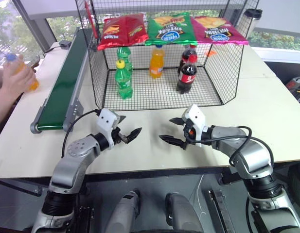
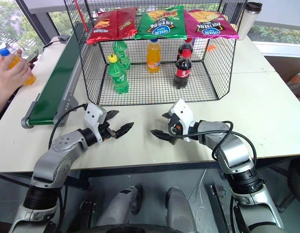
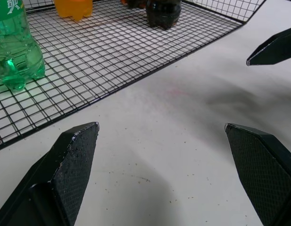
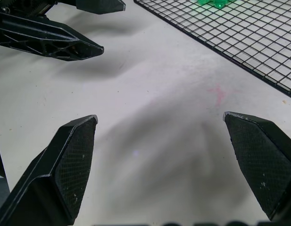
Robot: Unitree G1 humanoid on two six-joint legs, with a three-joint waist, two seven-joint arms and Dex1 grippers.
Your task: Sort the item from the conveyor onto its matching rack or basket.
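The item (image 1: 16,65), an orange soda bottle with a blue cap, is held in a person's hand (image 1: 16,82) at the far left, beside the conveyor (image 1: 67,82). The dark-green belt itself carries nothing. The black wire rack (image 1: 154,94) stands at the table's back, right of the belt. Both my grippers hover low over the white table in front of the rack, tips facing each other. My left gripper (image 1: 131,125) is open and holds nothing. My right gripper (image 1: 167,129) is also open and holds nothing, a short gap from the left one.
Inside the rack stand two green bottles (image 1: 123,80), an orange bottle (image 1: 157,62) and two cola bottles (image 1: 186,73). Three crisp bags (image 1: 170,28) hang along its top rail. A lidded cup (image 1: 250,22) stands at the back right.
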